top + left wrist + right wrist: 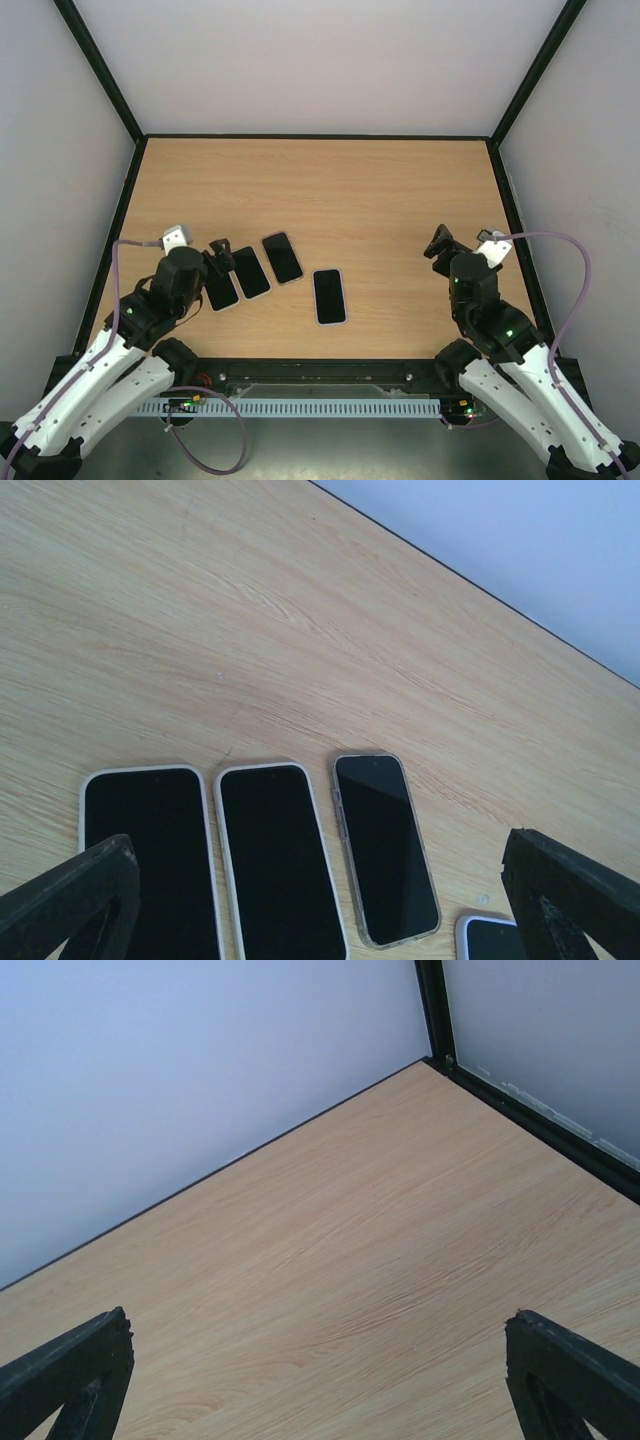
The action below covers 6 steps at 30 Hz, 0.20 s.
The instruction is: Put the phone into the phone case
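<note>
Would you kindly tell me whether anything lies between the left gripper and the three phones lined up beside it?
Nothing visible does. The left gripper is open, right by the three phones, and its wrist view shows them directly ahead, uncovered, between its fingers. The fourth phone lies apart, to their right.

The desk (400,200) is pale honey-coloured wood with fine darker grain, edged by a black frame (320,136). The walls (320,60) are plain whitish grey. All four phones show glossy black screens. The left phone (150,850) and the second phone (280,860) have off-white rims. The third phone (385,845) has a greyish see-through rim and the right phone (330,296) a pale whitish one. The left arm (100,370) and right arm (520,385) are white near their bases and black toward the wrists. A small green light (508,333) glows on the right one. The left cable (140,243) and right cable (545,235) are dull purple. The jaws are matte black.
</note>
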{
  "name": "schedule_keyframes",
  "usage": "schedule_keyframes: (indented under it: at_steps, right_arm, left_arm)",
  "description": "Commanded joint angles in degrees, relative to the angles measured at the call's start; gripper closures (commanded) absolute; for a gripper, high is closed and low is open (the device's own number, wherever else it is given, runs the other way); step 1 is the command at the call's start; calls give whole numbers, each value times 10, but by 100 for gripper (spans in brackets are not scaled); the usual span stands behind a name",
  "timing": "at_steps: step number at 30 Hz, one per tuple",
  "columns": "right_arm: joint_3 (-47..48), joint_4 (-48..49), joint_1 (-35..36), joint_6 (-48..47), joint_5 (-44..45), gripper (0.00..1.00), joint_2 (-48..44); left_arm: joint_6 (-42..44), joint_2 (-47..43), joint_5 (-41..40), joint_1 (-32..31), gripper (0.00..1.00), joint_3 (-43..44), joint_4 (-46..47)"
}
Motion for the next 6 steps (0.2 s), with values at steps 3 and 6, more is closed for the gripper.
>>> schedule_keyframes:
  at_steps: [3, 6]
  right_arm:
    - [-9, 10, -1, 14, 33, 2, -11]
    - [-11, 17, -1, 14, 24, 2, -11]
  left_arm:
    - [-10, 6, -29, 2, 0, -1, -2]
    - [-17, 7, -32, 2, 1, -2, -6]
